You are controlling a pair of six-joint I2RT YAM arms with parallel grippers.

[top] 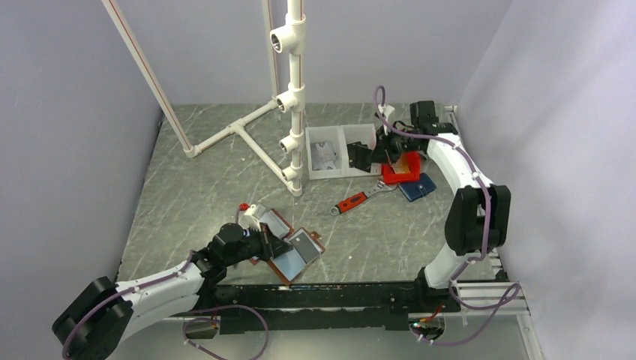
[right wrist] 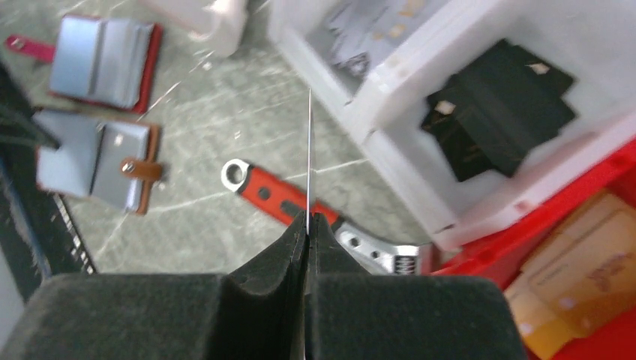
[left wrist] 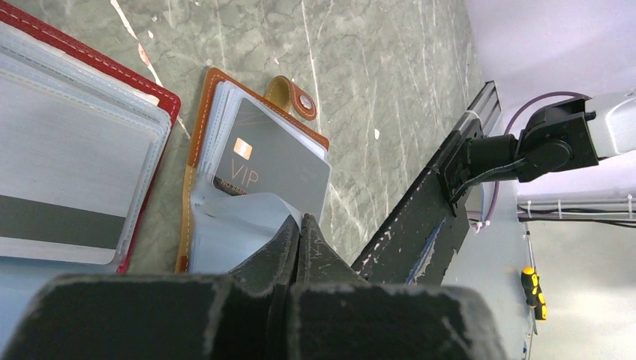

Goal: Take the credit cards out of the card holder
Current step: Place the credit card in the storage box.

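The left gripper [left wrist: 300,225] is squeezed shut, tip at the brown holder [left wrist: 199,142]. The grey card [left wrist: 274,161] lies just above, long side slanting down-right. The right gripper [right wrist: 307,223], far off, pinches another card [right wrist: 308,150].

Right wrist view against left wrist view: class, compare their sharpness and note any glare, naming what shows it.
Right wrist view: blurred throughout, with the white tray and red wrench soft-edged; the card pinched in the right gripper shows only as a thin line. Left wrist view: sharp, with VIP lettering legible on the grey card and a mild sheen on the clear sleeve.
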